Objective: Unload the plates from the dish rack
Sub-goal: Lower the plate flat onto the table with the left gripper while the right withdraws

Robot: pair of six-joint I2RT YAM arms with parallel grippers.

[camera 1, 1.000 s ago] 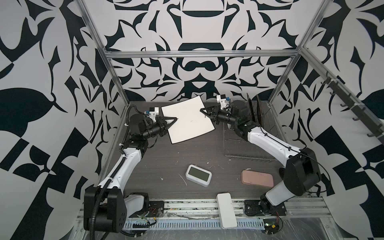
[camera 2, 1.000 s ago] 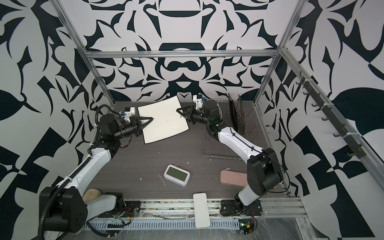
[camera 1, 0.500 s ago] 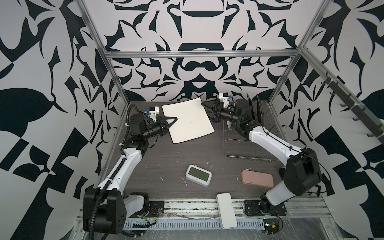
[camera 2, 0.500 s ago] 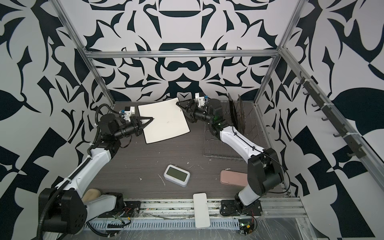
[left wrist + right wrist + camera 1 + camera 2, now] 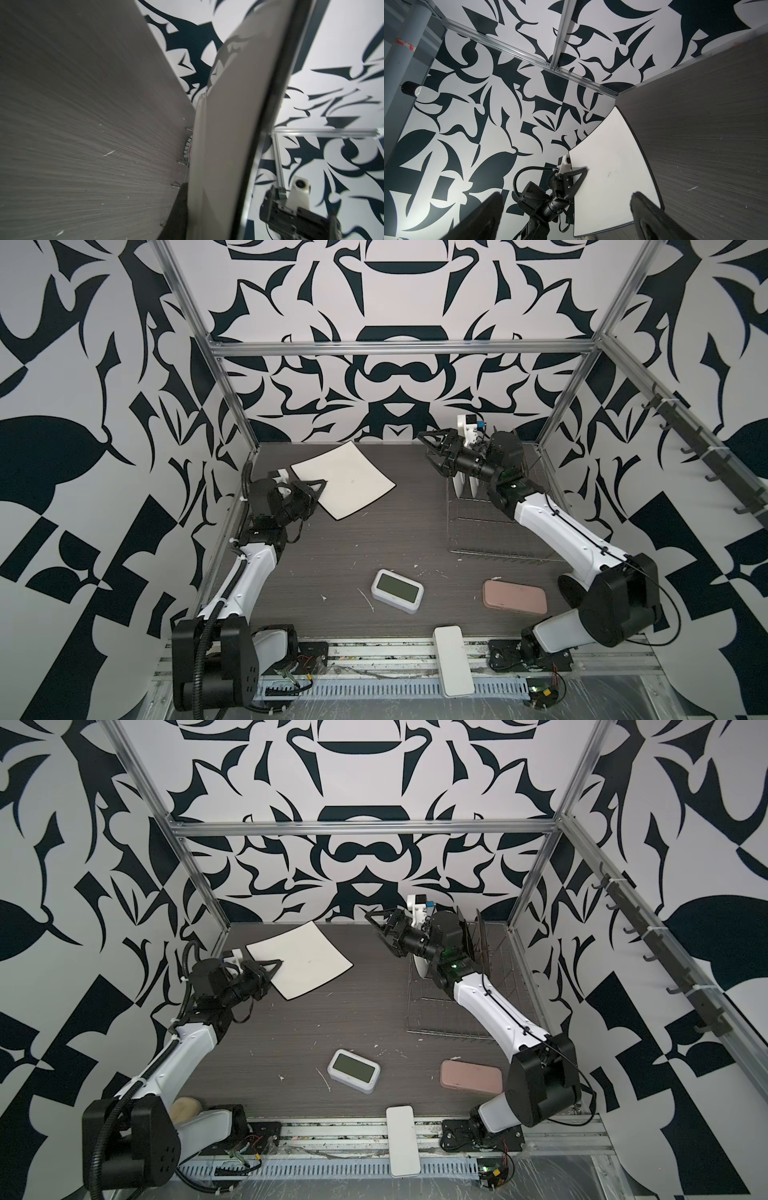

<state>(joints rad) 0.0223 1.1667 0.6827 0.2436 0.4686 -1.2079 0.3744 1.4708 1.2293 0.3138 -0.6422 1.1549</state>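
A square white plate (image 5: 345,479) with a thin dark edge is held tilted over the back left of the table; both top views show it (image 5: 303,959). My left gripper (image 5: 320,485) is shut on its near left edge, and the right wrist view shows that grip (image 5: 581,172). My right gripper (image 5: 432,450) hangs open and empty beside the dish rack (image 5: 490,531), well apart from the plate. A white plate (image 5: 461,485) stands upright in the rack. Dark plates (image 5: 478,932) stand behind the right arm. The held plate (image 5: 228,124) runs down the middle of the left wrist view.
A white digital clock (image 5: 397,591) lies front centre and a pink case (image 5: 514,602) front right. A flat white block (image 5: 453,659) sits on the front rail. A bar of hooks (image 5: 706,464) runs along the right wall.
My right gripper let go of the plate's far corner, opened wide and drew back toward the rack. The plate, now in the left gripper alone, has moved left and lower.
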